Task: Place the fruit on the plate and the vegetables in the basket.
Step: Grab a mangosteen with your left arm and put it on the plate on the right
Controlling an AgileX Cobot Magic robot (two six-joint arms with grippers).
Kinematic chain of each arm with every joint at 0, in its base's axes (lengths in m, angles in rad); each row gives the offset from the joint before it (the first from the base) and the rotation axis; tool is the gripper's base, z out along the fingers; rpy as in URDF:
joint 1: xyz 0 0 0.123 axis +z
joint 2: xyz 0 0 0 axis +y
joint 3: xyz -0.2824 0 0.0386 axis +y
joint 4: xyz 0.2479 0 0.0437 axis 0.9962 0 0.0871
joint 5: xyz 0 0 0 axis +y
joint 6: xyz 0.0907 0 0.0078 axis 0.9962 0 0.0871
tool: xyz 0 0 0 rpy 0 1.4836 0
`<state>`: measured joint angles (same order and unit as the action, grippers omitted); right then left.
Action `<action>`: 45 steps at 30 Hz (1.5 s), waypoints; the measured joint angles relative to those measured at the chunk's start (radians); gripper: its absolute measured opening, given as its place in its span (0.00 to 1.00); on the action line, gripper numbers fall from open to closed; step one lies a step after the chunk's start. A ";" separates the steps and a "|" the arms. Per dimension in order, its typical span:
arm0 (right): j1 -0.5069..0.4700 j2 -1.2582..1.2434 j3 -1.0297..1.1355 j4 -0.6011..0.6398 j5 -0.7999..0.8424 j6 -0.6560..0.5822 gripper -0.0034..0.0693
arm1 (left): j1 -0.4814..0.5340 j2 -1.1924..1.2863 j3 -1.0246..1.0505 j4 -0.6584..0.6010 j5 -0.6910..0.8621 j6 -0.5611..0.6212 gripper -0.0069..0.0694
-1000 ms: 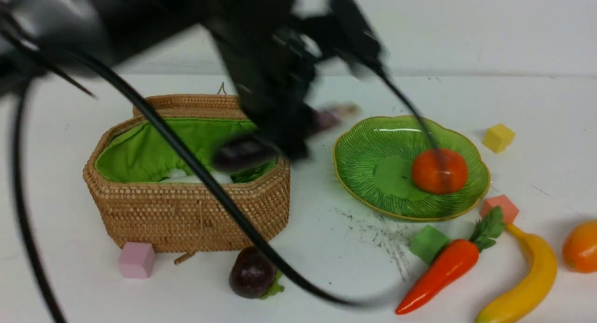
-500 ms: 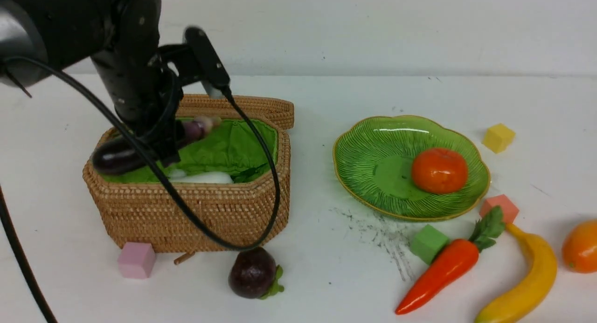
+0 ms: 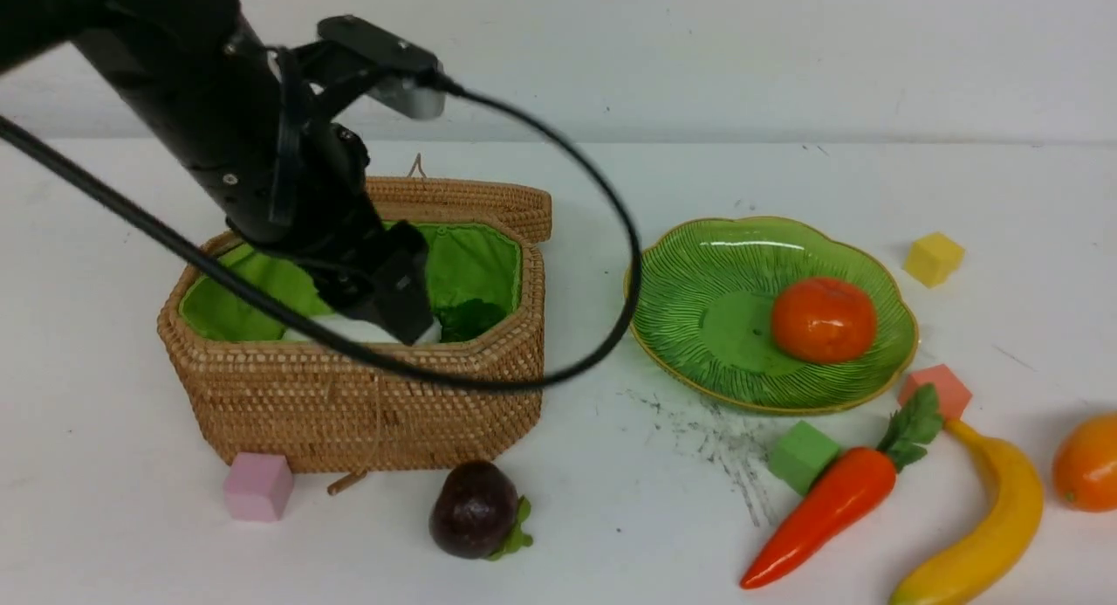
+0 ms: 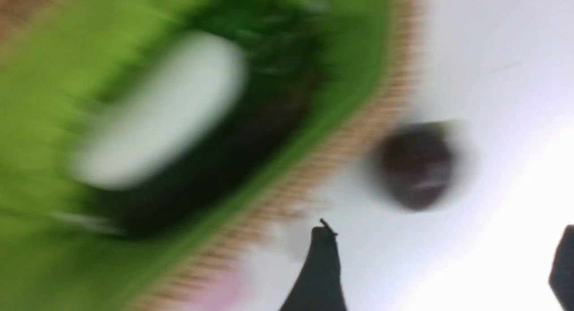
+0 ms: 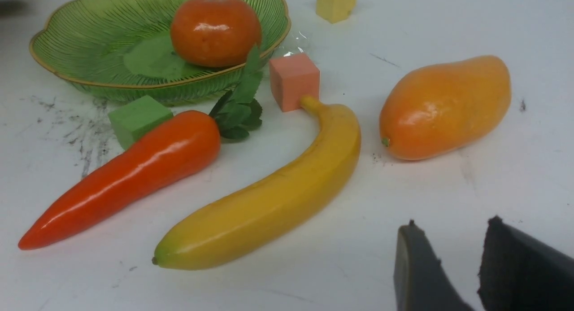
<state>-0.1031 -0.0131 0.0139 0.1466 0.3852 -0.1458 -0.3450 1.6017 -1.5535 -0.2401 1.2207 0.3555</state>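
The left hand (image 3: 386, 301), open and empty, is poised over the tan woven rattan basket (image 3: 349, 404) (green-lined); its rim could be snagged by the looping black cable (image 3: 621, 238).

The front view is bright and even, with soft light from above; shadows under the carrot (image 3: 825, 505) and the banana (image 3: 1012, 509) are faint; a white glare streak lies on the plate (image 3: 742, 243); the left wrist view is heavily blurred, the radish (image 4: 166, 109) only a white smear, the table (image 4: 515, 55) washed out; the right wrist view is sharp, with glossy highlights on the mango (image 5: 444, 107).
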 joint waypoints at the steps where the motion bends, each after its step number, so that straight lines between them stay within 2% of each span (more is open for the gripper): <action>1: 0.000 0.000 0.000 0.000 0.000 0.000 0.37 | 0.000 -0.009 0.013 -0.023 0.003 -0.020 0.88; 2: 0.000 0.000 0.000 0.000 0.000 0.000 0.37 | -0.001 -0.032 0.070 -0.066 0.005 -0.052 0.86; 7: 0.000 0.000 0.000 0.000 0.000 0.000 0.37 | -0.001 -0.042 0.254 -0.099 -0.004 -0.111 0.85; 10: 0.000 0.000 0.000 0.000 0.000 0.000 0.37 | -0.007 -0.041 0.353 -0.130 -0.084 -0.148 0.85; 12: 0.000 0.000 0.000 0.000 0.000 0.000 0.37 | -0.032 -0.041 0.405 -0.140 -0.193 -0.170 0.87; 17: 0.000 0.000 0.000 0.000 0.000 0.000 0.37 | -0.105 -0.032 0.417 -0.133 -0.330 -0.208 0.88; 21: 0.000 0.000 0.000 0.000 0.000 0.000 0.37 | -0.186 0.035 0.417 -0.012 -0.403 -0.342 0.88; 26: 0.000 0.000 0.000 0.000 0.000 0.000 0.37 | -0.214 0.120 0.416 0.192 -0.438 -0.513 0.88; 30: 0.000 0.000 0.000 0.000 0.000 0.000 0.37 | -0.214 0.176 0.415 0.229 -0.494 -0.609 0.87; 36: 0.000 0.000 0.000 0.000 0.000 0.000 0.37 | -0.214 0.207 0.408 0.187 -0.505 -0.603 0.77; 45: 0.000 0.000 0.000 0.000 0.000 0.000 0.37 | -0.214 0.207 0.353 0.156 -0.347 -0.526 0.77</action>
<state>-0.1031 -0.0131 0.0139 0.1466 0.3852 -0.1458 -0.5590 1.8087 -1.2001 -0.0841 0.8741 -0.1705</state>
